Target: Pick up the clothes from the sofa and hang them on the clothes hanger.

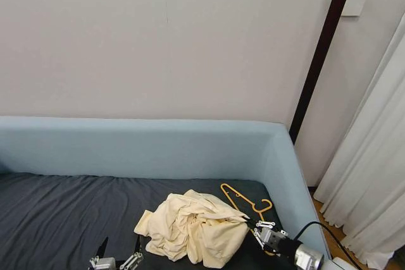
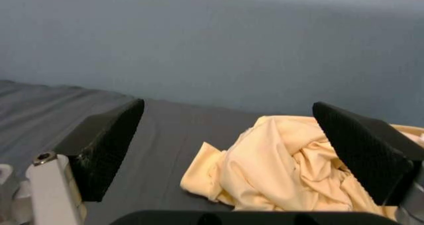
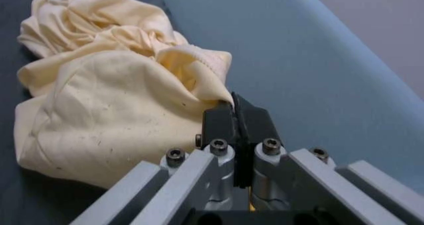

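Right gripper (image 3: 232,103): jaws pressed together at the edge of the cream garment (image 3: 112,101); a fold appears pinched at the tips, though the grip is hard to confirm. Left gripper (image 2: 227,108): spread wide, empty, near the garment's other side. Garment lies crumpled on the sofa (image 1: 158,150) seat beside the orange hanger (image 1: 243,202); nothing lifted or hung yet.

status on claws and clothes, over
Left claw open, short of cream garment. Right claw shut on its edge. Garment crumpled on sofa; orange hanger beside it.
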You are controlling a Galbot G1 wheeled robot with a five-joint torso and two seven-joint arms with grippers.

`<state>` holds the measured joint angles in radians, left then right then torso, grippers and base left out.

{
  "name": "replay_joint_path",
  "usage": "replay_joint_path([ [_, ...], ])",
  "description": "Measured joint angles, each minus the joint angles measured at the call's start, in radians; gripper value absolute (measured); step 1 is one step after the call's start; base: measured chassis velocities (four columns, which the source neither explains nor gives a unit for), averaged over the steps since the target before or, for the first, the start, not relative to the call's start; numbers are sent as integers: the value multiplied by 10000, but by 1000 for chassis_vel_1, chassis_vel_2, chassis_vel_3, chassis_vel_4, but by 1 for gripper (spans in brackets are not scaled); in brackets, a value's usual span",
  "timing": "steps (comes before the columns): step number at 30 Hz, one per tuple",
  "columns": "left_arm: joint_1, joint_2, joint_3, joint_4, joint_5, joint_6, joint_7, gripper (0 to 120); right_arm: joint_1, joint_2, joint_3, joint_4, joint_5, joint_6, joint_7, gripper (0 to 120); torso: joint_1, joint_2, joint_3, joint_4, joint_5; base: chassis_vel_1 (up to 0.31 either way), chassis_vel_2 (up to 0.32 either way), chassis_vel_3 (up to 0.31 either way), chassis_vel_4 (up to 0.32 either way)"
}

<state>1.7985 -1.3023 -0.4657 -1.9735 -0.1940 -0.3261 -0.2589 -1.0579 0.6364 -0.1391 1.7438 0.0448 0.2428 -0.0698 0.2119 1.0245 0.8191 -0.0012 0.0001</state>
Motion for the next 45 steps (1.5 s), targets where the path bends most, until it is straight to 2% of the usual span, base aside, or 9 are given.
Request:
replay_joint_path([
  [4, -302, 518, 94, -92, -758, 596, -23, 100, -702, -1, 869, -134, -134, 323, -136, 0, 0, 0, 0, -2, 0, 0, 0, 0, 0],
  [7, -1273, 1695, 349, 218, -2348, 1409, -5, 100, -1925, 333, 1898, -374, -499, 708, -114, 0, 0, 0, 0, -5, -4, 0, 0, 0, 0],
  [14, -2463, 2897, 671, 906, -3390, 1830, 157, 100, -2108, 1199, 1994, -1475, -764, 1196, -260, 2, 0, 0, 1, 0, -3, 0, 0, 0, 0],
  [19, -3519, 4124, 1033, 1579, -4122, 2014, 256, 100, -2275, 1231, 2012, -1732, -888, 2089, -980, 23, 1, 0, 2, -7, -4, 0, 0, 0, 0],
  [29, -3597, 4450, 774, 1865, -4429, 2075, 343, 100, -2538, 706, 2444, -1354, -767, 3153, -2123, 60, 1, 0, 1, -3, -5, 0, 0, 0, 0],
  [35, -4109, 4566, 1205, 2368, -4987, 2291, 559, 100, -2875, 821, 2433, -986, -17, 2795, -1547, 79, 0, 0, 2, 0, -2, 0, 0, 0, 0],
  [39, -5626, 4879, 2943, 3529, -6131, 2595, 1202, 100, -3264, 1184, 2561, -592, 216, 2142, -805, 96, 1, 0, 1, -3, -2, 0, 0, 0, 0],
  [40, -5626, 4879, 2943, 3529, -6131, 2595, 1202, 100, -3264, 1184, 2561, -592, 216, 2142, -805, 96, 1, 0, 1, -3, -2, 0, 0, 0, 0],
  [45, -8051, 4731, 4803, 5116, -7353, 2850, 1709, 100, -3563, 1263, 2790, -447, 331, 1792, -299, 100, 1, -1, 2, -6, 0, 0, 0, 0, 0],
])
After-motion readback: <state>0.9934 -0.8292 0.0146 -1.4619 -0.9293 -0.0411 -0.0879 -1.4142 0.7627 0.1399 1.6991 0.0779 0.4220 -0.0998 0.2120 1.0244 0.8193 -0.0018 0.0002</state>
